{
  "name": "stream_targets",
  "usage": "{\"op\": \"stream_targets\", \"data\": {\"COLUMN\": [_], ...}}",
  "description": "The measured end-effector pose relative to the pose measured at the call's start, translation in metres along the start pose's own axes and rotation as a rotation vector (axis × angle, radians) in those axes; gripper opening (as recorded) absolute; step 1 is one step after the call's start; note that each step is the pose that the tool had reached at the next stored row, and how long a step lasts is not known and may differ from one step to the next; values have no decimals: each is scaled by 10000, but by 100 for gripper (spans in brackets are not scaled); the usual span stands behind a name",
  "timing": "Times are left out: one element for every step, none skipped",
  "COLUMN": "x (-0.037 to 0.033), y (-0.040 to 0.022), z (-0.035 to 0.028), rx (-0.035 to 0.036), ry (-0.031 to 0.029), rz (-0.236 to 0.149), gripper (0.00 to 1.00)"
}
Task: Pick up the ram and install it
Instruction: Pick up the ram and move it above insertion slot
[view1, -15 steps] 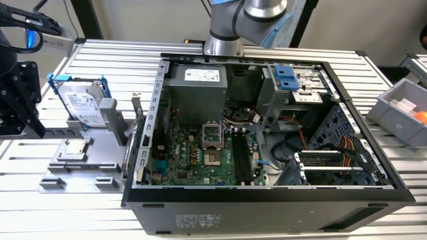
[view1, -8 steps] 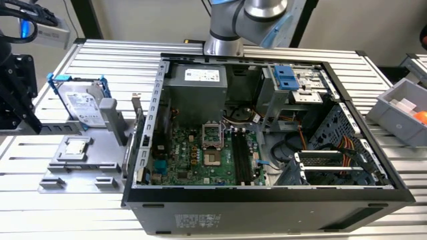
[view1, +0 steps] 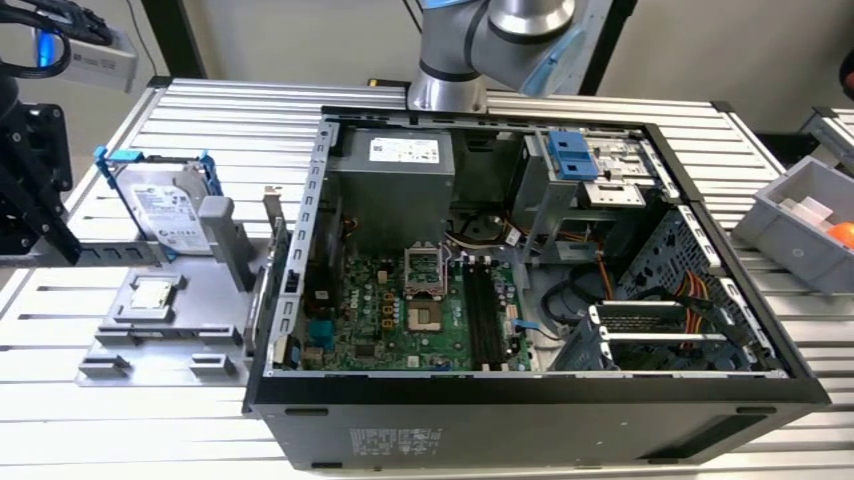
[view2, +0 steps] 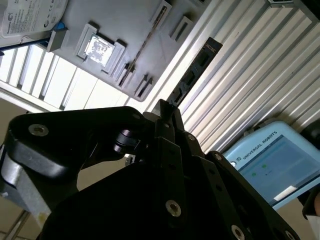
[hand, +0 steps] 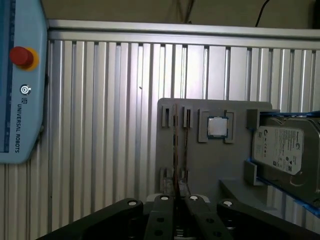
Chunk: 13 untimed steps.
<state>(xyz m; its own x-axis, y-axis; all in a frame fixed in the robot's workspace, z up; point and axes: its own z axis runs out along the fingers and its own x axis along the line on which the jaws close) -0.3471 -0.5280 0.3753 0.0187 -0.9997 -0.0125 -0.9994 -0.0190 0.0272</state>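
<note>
Black gripper clamps the ram above the tray

Fingers sit pressed together on the ram. In the second wrist view it runs out from the tips as a dark strip with a row of chips. In the first wrist view it appears to be the thin edge-on line between the tips. It hangs over the grey tray, in line with the holder tabs, with the chip and the drive further along the tray. In the exterior view the case lies open. The long dark slots on the board sit just beside the socket, well apart from the tray.

My worry is leverage. Much of the stick juts past the pads, so a knock on the case wall or a quick swing could twist it in the grip. It would then meet a slot skewed. A skewed or reversed ram will not seat, and pressing on would strain the board and the contacts. The cables lie near the far end of the slots and could snag the stick on the way down. A loose pinch could also drop it onto the board
</note>
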Motion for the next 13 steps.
{"op": "stream_targets", "data": {"x": [0, 0, 0, 0, 0, 0, -1, -1, 0, 0, 0, 1, 1], "y": [0, 0, 0, 0, 0, 0, -4, -10, -18, -27, -38, -49, -61], "z": [-1, -2, -4, -4, -6, -6, -7, -8, -8, -7, -8, -8, -8], "rx": [1, 0, 0, 1, 0, 0, -1, -2, -1, 1, 0, 0, 0], "ry": [0, 0, 0, -1, 0, 0, 1, 2, 1, 0, 1, 1, 0], "rz": [0, 0, 0, 0, 0, 0, 1, 1, 1, 0, 0, 0, 0], "gripper": [0, 0, 0, 0, 0, 0, 0, 0, 0, 0, 0, 0, 0]}}
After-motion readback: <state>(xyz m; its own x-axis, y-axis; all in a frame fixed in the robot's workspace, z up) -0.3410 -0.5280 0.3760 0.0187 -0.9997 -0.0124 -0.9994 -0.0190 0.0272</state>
